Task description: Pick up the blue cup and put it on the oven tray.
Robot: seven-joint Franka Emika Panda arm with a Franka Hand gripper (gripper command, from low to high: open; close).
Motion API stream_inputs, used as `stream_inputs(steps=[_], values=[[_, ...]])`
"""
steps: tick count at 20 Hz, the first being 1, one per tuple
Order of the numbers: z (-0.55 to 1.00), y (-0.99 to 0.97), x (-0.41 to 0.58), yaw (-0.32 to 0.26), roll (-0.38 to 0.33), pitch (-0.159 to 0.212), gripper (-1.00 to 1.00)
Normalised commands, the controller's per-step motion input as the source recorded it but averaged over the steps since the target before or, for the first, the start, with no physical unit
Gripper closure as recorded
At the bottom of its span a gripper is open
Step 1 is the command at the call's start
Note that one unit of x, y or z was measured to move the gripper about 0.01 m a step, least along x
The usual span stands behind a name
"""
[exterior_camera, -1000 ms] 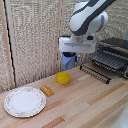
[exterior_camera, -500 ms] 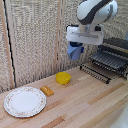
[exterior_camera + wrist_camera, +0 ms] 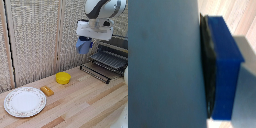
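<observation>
The blue cup (image 3: 83, 47) hangs in the air, held below the white hand of my gripper (image 3: 86, 42), which is shut on it. It is well above the wooden table, just to the exterior view's left of the oven tray (image 3: 106, 63), a dark wire rack sticking out of the toaster oven (image 3: 119, 46). In the wrist view the blue cup (image 3: 163, 65) fills most of the picture. A bright blue finger pad (image 3: 226, 70) presses its dark lining against the cup's side.
A yellow bowl (image 3: 63, 78) sits on the table below and to the left of the cup. A small orange object (image 3: 47, 90) lies beside a floral-rimmed white plate (image 3: 24, 101). A woven screen stands behind.
The gripper has carried the blue cup upward and toward the exterior view's right, away from the yellow bowl and closer to the oven tray.
</observation>
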Motion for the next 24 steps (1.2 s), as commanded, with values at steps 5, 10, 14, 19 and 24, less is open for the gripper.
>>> stream_inputs(steps=[5, 10, 14, 19, 24], values=[[0.09, -0.75, 0.365, -0.129, 0.0, 0.073, 1.0], [0.18, -0.82, 0.358, -0.106, -0.002, 0.096, 1.0], [0.33, -0.82, 0.296, -0.108, -0.001, 0.13, 1.0], [0.34, -0.85, 0.252, -0.098, 0.0, 0.138, 1.0], [0.09, -0.83, 0.169, -0.102, 0.0, 0.103, 1.0]])
